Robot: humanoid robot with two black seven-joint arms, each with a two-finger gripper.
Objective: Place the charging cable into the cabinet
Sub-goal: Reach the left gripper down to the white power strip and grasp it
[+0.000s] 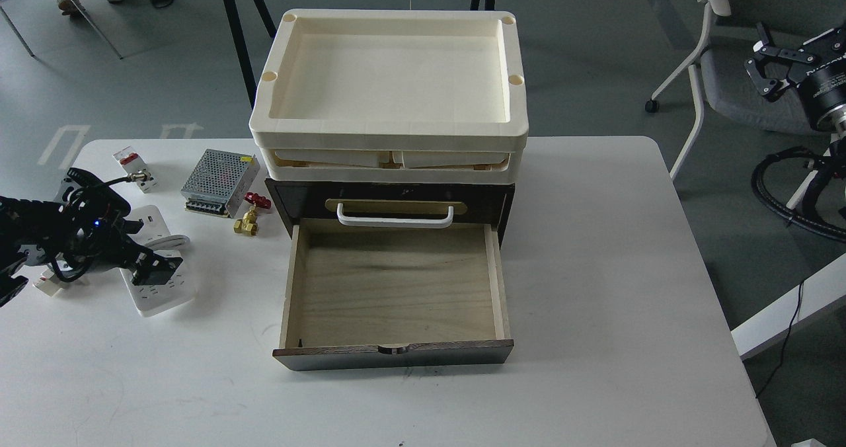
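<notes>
We saw the scene under bright, even overhead light, with the white table [595, 268] close to washed out and only soft, short shadows under things. The drawer [394, 282] floor carried a dim shadow band near its back. Focus stayed sharp throughout, with slight bending at the edges.

I had only one view, from my own head, and it looked forward and down across the white table [595, 268] from above its near edge. The cabinet [396, 199] stood square in the middle, its open drawer [393, 288] facing me, close enough that I saw the drawer's floor. The view took in the table's far edge and the grey floor beyond it, with a chair [740, 57] at upper right. My left arm came in at the left edge, my right at the upper right edge
</notes>
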